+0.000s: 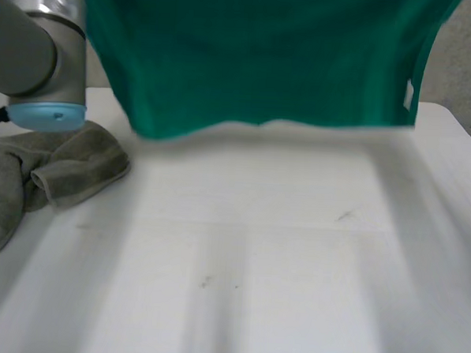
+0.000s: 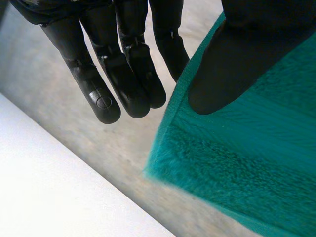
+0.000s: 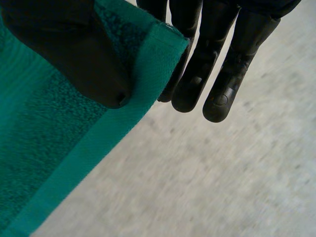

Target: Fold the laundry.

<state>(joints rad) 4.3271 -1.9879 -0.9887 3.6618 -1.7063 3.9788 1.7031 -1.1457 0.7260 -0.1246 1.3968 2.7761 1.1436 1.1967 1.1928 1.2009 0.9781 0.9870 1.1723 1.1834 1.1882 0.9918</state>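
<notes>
A green towel (image 1: 265, 59) hangs spread wide above the far part of the white table (image 1: 254, 264), its lower hem just off the surface. In the left wrist view my left hand (image 2: 237, 64) pinches a corner of the green towel (image 2: 247, 168) between its thumb and a straight finger behind the cloth; the other fingers (image 2: 123, 79) stick out straight beside the hem. My right hand (image 3: 74, 49) pinches the other corner of the green towel (image 3: 44, 148) the same way, thumb on the front, fingers (image 3: 217, 69) straight behind and beside the hem.
A crumpled grey cloth (image 1: 54, 171) lies at the table's left edge, below my left arm (image 1: 37, 47). A small white label (image 1: 410, 95) hangs on the towel's right side. Grey floor (image 3: 222, 177) lies beyond the table.
</notes>
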